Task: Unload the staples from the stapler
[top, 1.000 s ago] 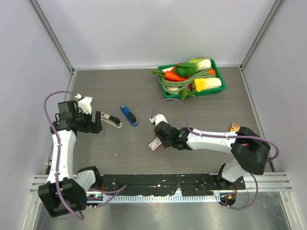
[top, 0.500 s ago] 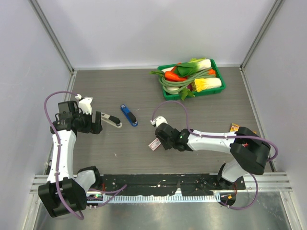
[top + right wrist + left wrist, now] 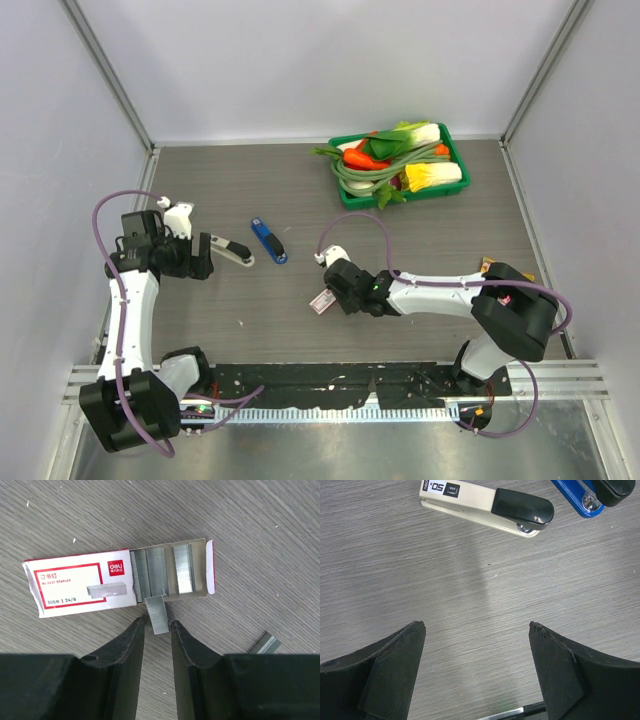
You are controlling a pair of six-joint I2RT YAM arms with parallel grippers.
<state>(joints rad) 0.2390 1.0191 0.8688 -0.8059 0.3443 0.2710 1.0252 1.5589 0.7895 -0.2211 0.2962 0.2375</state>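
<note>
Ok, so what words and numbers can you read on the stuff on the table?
"deli": staple box, red corner of its label.
"订书钉": same label, top.
"STAPLES": same label; the number before it is too blurry.
"500" and "24/8": bottom of that label.
"50": white stapler, at one end; the black tag beside it is too small.
Blue stapler: no words show.

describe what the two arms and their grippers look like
Both the left arm and right arm are white tubular links with black joints, and a purple cable loops along each. The left gripper and right gripper have matte black wedge-shaped fingers.
</note>
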